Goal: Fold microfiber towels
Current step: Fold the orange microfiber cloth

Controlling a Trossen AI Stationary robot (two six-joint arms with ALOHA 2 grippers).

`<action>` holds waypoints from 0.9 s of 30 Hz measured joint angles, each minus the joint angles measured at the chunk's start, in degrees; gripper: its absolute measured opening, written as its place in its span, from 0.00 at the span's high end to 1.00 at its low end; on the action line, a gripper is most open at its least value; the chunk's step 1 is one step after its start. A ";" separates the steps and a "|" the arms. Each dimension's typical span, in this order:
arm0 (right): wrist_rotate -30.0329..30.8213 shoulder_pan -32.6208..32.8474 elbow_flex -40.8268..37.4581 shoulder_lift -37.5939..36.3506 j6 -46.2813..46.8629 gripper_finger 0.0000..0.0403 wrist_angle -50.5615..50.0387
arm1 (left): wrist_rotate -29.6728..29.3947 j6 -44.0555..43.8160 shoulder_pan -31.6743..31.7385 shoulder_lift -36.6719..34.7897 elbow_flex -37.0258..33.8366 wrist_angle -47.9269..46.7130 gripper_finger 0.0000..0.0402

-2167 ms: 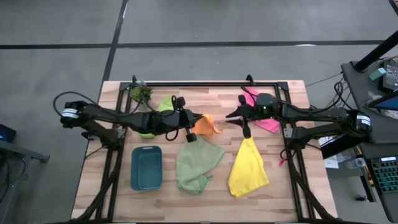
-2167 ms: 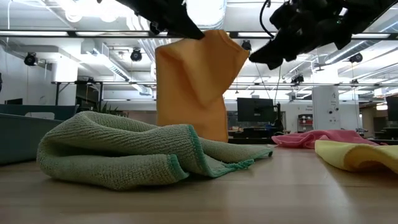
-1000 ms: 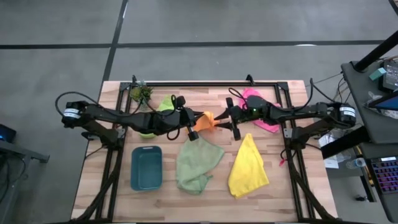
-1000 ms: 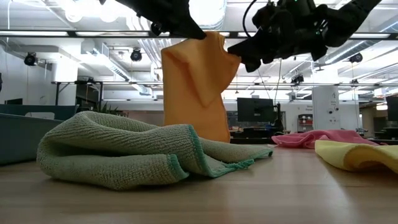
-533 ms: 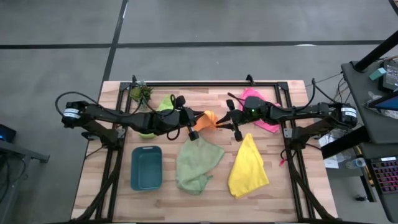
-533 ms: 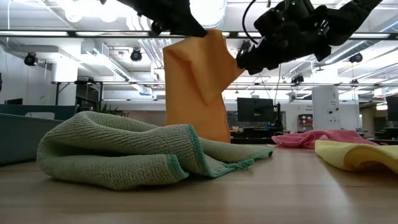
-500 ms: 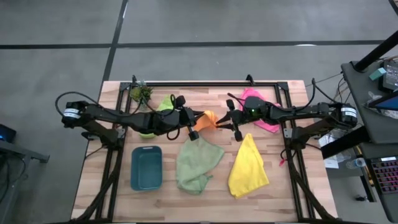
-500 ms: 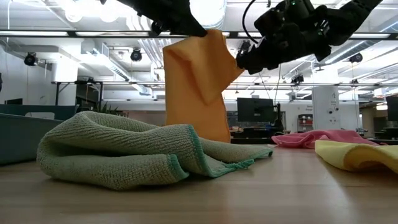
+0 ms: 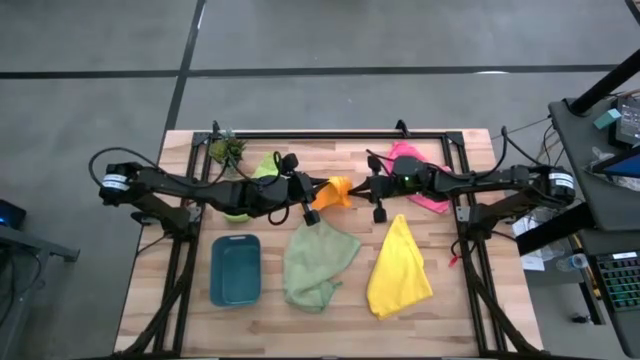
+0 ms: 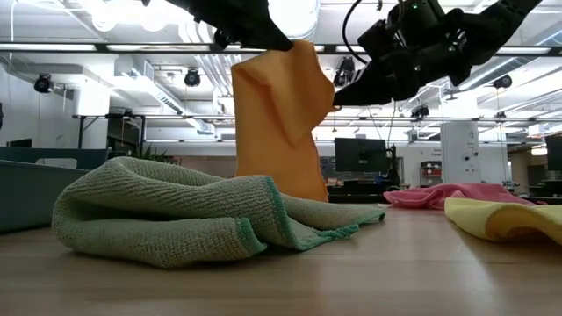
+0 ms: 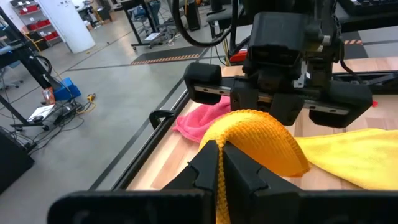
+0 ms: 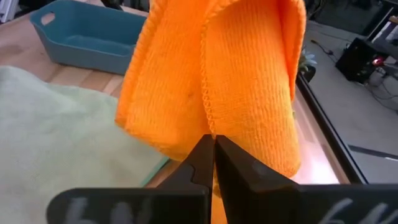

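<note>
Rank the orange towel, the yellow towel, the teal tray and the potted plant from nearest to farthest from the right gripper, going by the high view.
From the right gripper:
1. Orange towel: pinched in that gripper, mid-table.
2. Yellow towel: on the table's near right part.
3. Teal tray and potted plant: both far off on the left, tray at the near side, plant at the far edge; too close to call.

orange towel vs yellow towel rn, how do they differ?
The orange towel hangs in the air, pinched by both the left gripper and the right gripper; the yellow towel lies on the table, untouched. Orange is gathered and draped; yellow is spread in a rough triangle. Both are plain, unfolded cloths.
</note>
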 joint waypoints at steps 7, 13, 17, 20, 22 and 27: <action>0.93 0.00 -0.74 -1.30 0.01 0.98 -0.07 | 0.03 -4.14 0.00 0.00 0.00 -7.87 0.95; 2.08 -0.02 -1.20 -1.86 -0.43 0.98 -0.22 | 1.86 -11.84 -0.24 0.00 -0.02 -19.09 0.79; 3.04 -0.02 -1.20 -1.88 -0.80 0.98 -0.49 | 7.34 -17.80 -0.39 0.00 -0.04 -25.06 0.72; 3.02 -0.02 -1.20 -1.88 -0.86 0.98 -0.44 | 7.80 -19.54 -0.44 0.00 -0.04 -25.57 0.71; 3.01 -0.02 -1.20 -1.88 -0.87 0.98 -0.46 | 7.49 -18.74 -0.37 0.02 -0.04 -22.00 0.71; 2.97 0.17 -1.20 -1.88 -0.91 0.98 0.10 | 5.98 -8.11 0.49 2.91 -0.04 -3.20 0.71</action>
